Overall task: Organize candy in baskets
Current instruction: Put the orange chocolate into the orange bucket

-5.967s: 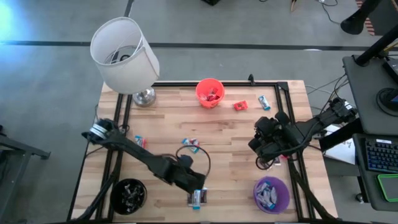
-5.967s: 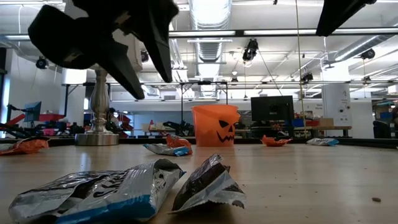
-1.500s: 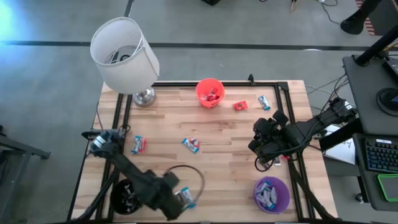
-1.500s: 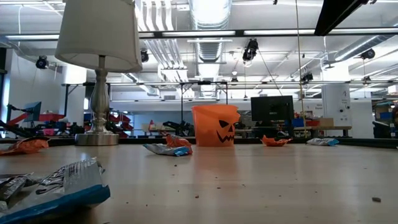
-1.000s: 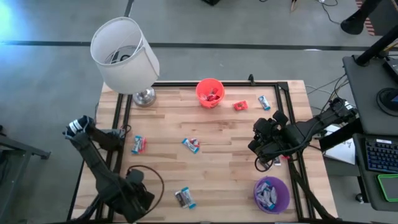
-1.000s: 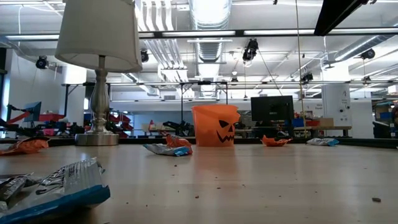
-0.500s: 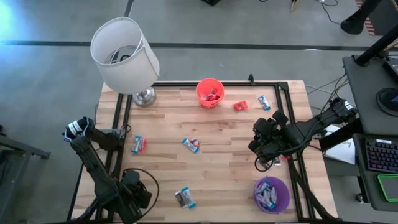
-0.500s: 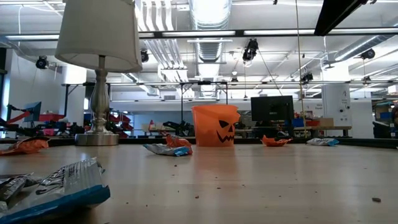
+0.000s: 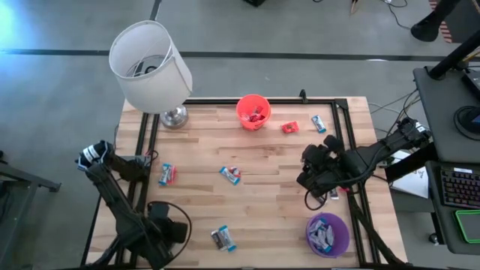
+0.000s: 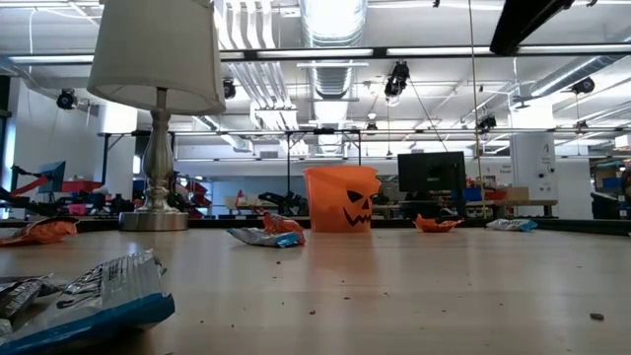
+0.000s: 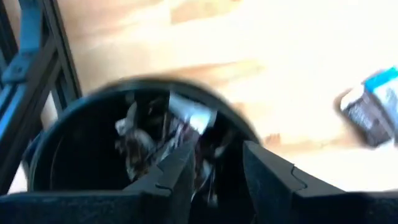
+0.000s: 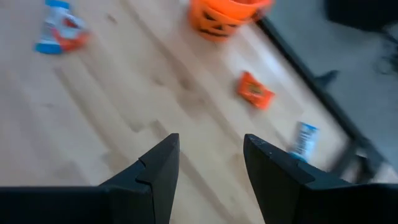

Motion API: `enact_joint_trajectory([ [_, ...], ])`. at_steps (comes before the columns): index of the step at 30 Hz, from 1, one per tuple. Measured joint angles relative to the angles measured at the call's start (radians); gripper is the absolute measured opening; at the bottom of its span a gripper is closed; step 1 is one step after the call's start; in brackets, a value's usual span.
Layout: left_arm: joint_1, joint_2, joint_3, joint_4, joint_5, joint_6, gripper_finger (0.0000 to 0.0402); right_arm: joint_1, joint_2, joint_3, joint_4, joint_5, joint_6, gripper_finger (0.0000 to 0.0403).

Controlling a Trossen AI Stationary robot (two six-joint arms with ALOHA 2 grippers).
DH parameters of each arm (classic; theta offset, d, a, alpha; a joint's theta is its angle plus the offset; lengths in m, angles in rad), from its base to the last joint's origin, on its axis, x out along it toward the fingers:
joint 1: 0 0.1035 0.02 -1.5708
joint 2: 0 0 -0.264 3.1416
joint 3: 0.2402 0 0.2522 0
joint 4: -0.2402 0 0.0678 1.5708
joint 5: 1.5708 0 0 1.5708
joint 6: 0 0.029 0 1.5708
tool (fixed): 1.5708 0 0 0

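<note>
My left gripper hangs open over the black basket at the table's near left corner. The left wrist view shows its fingertips above the rim, with silver and dark candy lying inside. My right gripper hovers open above bare wood near the right edge. The orange basket stands at the far edge, and the purple basket with candy stands at the near right. Loose candy lies flat on the table: a blue-and-dark piece, a piece in the middle, a red one, an orange one and a blue one.
A large white lamp stands on its silver base at the far left corner. A black metal frame runs along the table's left, far and right sides. Open wood lies between the two grippers. A desk with a keyboard is beyond the right edge.
My left gripper swung along the near edge toward the table's left, away from the blue-and-dark candy, and has hung over the black basket since. That candy stayed on the table. My right gripper edged slightly toward the table's left.
</note>
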Motion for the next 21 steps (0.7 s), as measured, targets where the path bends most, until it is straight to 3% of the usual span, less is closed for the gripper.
enact_joint_trajectory([
  [5,0.029,-0.01,0.0,-0.075,-0.057,0.014,0.0119,0.0,0.005,-0.004,0.241,-0.098,-0.142,0.0171],
  [13,0.032,-0.075,0.0,-0.212,-0.179,0.019,0.0119,-0.045,0.034,-0.005,0.479,-0.113,-0.198,0.0171],
  [21,0.046,-0.197,-0.038,-0.21,-0.523,0.102,0.0119,-0.199,0.088,-0.005,0.561,-0.129,-0.195,0.0171],
])
